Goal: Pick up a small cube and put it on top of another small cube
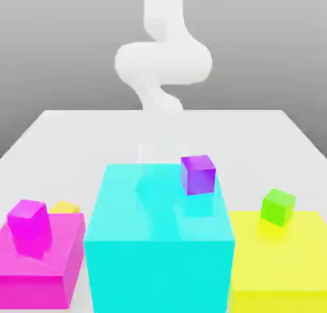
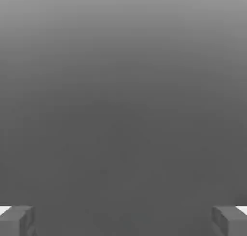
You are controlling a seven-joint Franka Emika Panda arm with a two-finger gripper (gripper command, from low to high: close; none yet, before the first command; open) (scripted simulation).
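Big cyan block (image 1: 159, 241) centre, purple cube (image 1: 198, 174) perched on top as stacking target; yellow cube (image 1: 65, 207) tucked behind magenta block (image 1: 45, 260), at the exterior view's left; gripper (image 2: 123, 220) spread wide, holding nothing, ready for a first reach

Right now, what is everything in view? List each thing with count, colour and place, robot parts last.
small purple cube: one, violet, on top of the large cyan block, toward its far edge on the exterior view's right.
small yellow-orange cube: one, partly hidden behind the magenta pieces at the exterior view's left.
small magenta cube: one, on the flat magenta block.
small green cube: one, tilted, on the large yellow block.
large cyan block: one, centre front.
flat magenta block: one, front left.
large yellow block: one, front right.
table: one, white.
arm: one, white, behind the cyan block.
gripper: one, grey fingers spread wide, holding nothing.
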